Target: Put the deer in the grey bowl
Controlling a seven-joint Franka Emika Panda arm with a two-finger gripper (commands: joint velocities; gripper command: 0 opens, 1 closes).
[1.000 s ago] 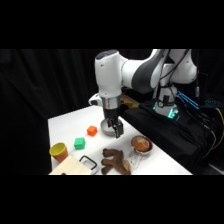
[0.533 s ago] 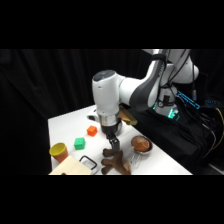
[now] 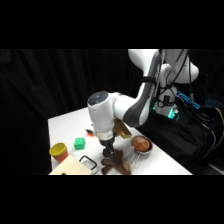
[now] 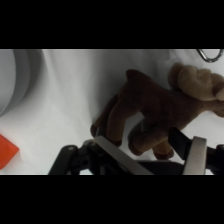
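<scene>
The white arm's two-finger tool (image 4: 150, 150) sits low over the small dark brown plush deer (image 4: 155, 107) lying on the white worktop (image 4: 65, 105), fingers spread astride it for gripping, the round light grey bowl (image 4: 17, 75) at ten o'clock.

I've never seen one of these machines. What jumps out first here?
The big white arm bends low over the white table, with its gripper right at a brown plush deer near the front edge. Beside it stands a shiny cup, and a grey bowl waits nearby.
</scene>
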